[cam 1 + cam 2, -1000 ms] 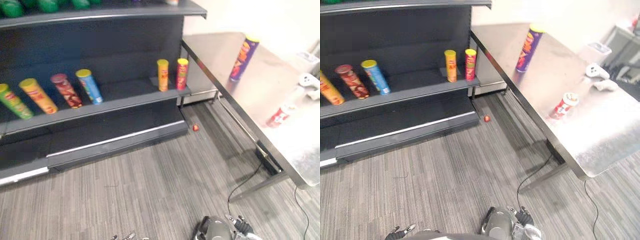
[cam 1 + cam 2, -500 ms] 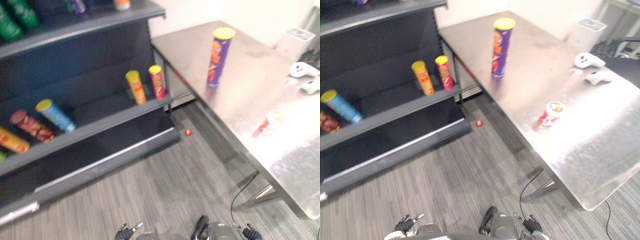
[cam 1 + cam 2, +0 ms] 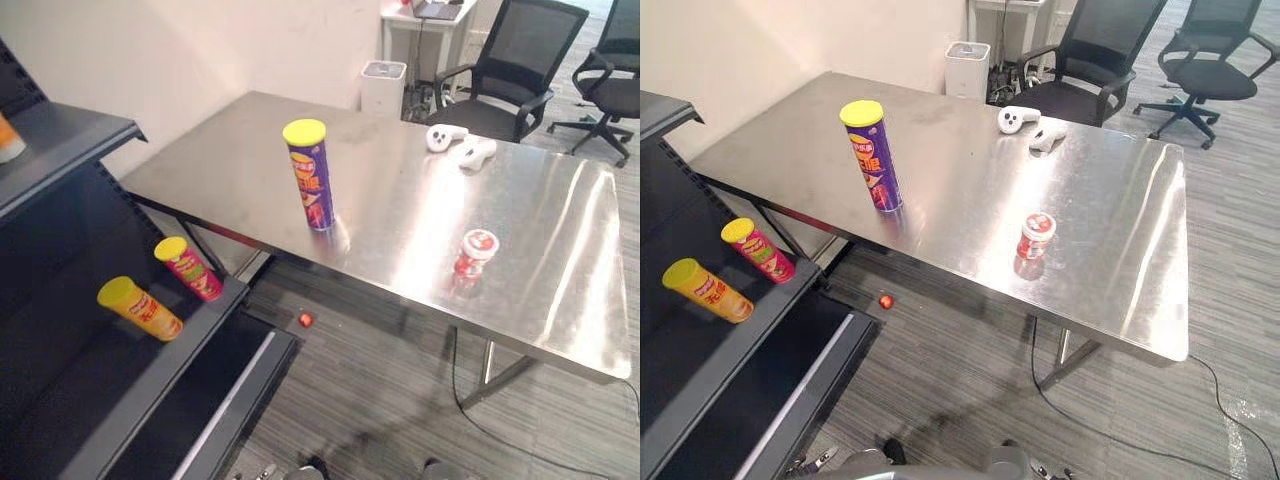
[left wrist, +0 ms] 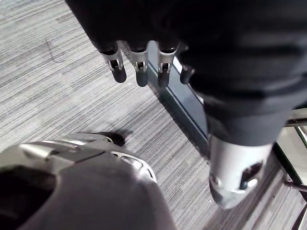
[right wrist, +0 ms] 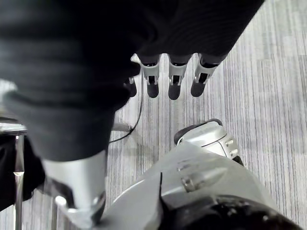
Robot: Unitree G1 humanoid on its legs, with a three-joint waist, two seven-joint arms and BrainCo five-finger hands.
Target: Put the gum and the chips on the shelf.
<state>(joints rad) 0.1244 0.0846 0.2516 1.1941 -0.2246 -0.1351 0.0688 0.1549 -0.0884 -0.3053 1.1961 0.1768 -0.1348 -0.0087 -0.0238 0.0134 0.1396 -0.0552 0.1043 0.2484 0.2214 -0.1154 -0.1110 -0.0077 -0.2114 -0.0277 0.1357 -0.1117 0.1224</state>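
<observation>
I am seeing the table (image 3: 400, 210) gleaming as smooth brushed steel, mirroring the chips can (image 3: 311, 178) with its glossy wrap and the gum tub (image 3: 474, 252) of shiny plastic. The shelf (image 3: 90, 370) is looking matt dark metal, the floor (image 3: 390, 400) rough striped carpet. My left hand (image 4: 140, 67) and right hand (image 5: 175, 79) are showing silver fingers under matt ribbed covers.

Dark covers and silver fingers (dark tips) on left robot hand (image 4: 140, 67) and right robot hand (image 5: 175, 76)
</observation>
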